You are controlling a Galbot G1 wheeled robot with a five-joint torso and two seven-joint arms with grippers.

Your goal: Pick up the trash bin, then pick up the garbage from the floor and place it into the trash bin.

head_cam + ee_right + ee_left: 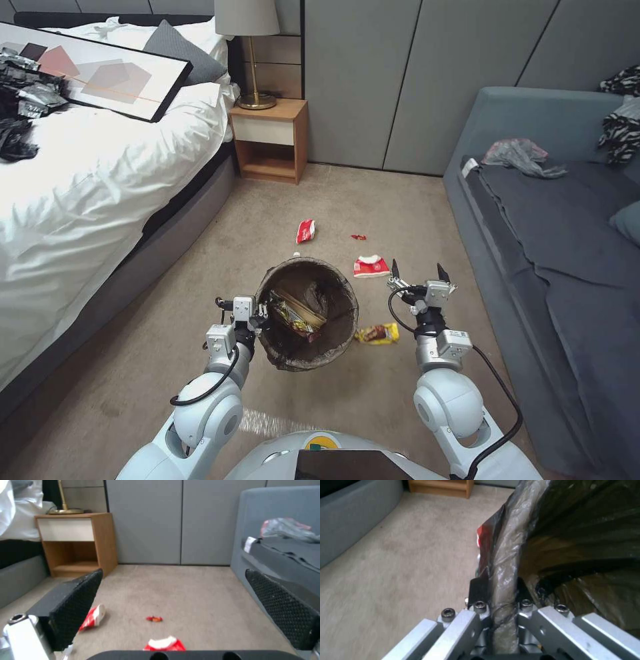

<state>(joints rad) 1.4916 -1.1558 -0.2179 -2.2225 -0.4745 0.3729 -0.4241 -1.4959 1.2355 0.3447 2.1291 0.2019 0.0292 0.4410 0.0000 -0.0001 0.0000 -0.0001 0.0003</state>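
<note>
Bedroom setup: a big white-sheeted bed [100, 167] on the robot's left, a grey-blue fabric sofa [553, 220] on its right, and beige carpet floor [413, 200] running between them to a small wooden nightstand [268, 140] against the grey wall panels.

Next biggest thing is the small round trash bin lined with a dark brown plastic bag [307, 313]. It sits right in front of the robot, and the left claw [257, 317] is clamped on its near-left rim. I'd guess it's held that way so the mouth stays open and facing up, close to the remaining litter. There are already wrappers and something brownish inside.

The right claw [420, 272] hovers with its black fingers spread wide and nothing between them, just beyond the bin on the sofa side, pretty much over a crumpled red-and-white wrapper [371, 267]. Looks lined up for that one, though that's only my read.

Smaller stuff on the carpet: a yellow-and-brown snack wrapper [377, 333] lying just beside the bin, a red-and-white packet [305, 231] farther toward the nightstand, and a tiny red scrap [358, 237] near it.

View differences: the left wrist camera shows the bag-covered rim [503, 580] pinched flat between the pads, which the head view only hints at. The right wrist camera looks low across the floor, so the red scrap [154, 618] and packet [94, 617] sit framed between the open fingers [78, 602].
</note>
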